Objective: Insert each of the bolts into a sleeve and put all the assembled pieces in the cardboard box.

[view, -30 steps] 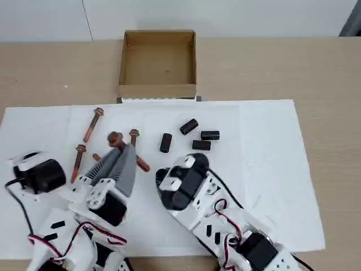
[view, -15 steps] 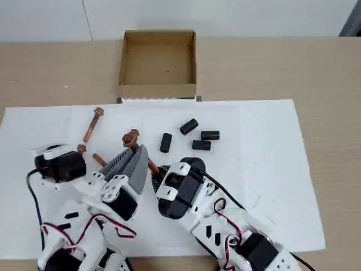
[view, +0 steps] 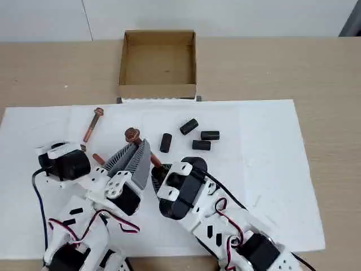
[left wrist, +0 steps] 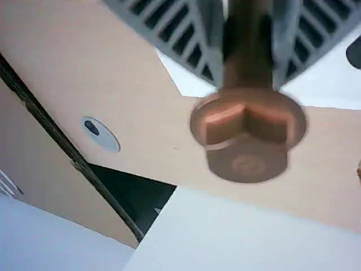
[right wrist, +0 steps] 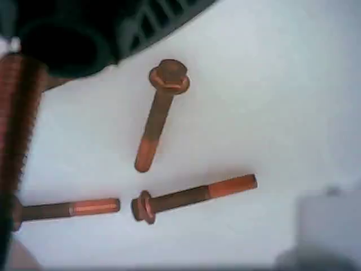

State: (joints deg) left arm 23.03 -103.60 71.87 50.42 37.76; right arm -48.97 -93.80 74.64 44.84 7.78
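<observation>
My left gripper (view: 141,147) is shut on a copper bolt (view: 133,135), with the hex head (left wrist: 248,132) sticking out past the grey fingers (left wrist: 169,28). The bolt's shaft slants down toward my right gripper (view: 158,176), which is shut on a black sleeve (right wrist: 65,45). The threaded end (right wrist: 20,113) lies right beside the sleeve's opening; whether it has entered I cannot tell. Several loose black sleeves (view: 201,145) lie on the white paper past the grippers. The empty cardboard box (view: 158,90) stands at the far edge of the paper.
Three loose bolts lie on the white sheet (view: 265,169) left of the grippers: two (right wrist: 194,195) end to end, one apart at an angle to them. Bare wooden table (view: 316,73) surrounds the sheet.
My left arm has carried the bolt to the right, bringing its shaft up to the right gripper. The right gripper has drawn back slightly toward the near side.
</observation>
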